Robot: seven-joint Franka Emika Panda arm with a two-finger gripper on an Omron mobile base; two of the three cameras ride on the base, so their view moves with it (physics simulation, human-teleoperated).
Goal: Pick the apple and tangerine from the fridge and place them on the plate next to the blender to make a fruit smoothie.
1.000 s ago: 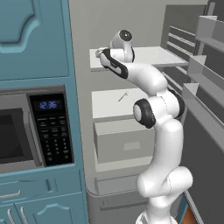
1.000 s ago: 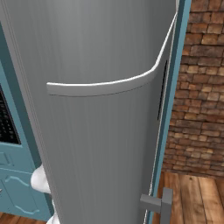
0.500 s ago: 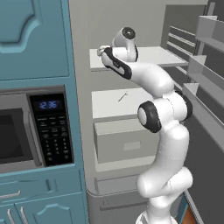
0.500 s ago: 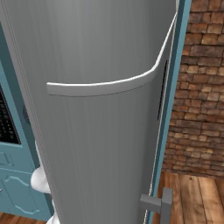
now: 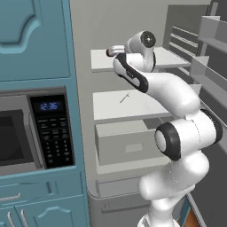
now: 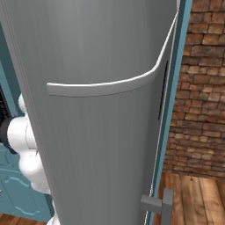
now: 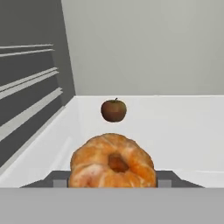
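Note:
In the hand view the orange tangerine sits close up between my two dark fingertips, and my gripper is shut on it. The dark reddish-brown apple rests farther back on the same pale shelf, apart from the tangerine. The left base view shows my gripper at the left front of the upper shelf inside the fridge. The plate and the blender are out of view.
A teal cabinet with a microwave stands left of the fridge. A second shelf and a grey drawer lie below my arm. Door racks line the right. The grey fridge door is close in front of the right base view.
My jaws have closed the last bit onto the tangerine. The hand has shifted slightly right at the upper shelf and the elbow has swung right. The base has not moved.

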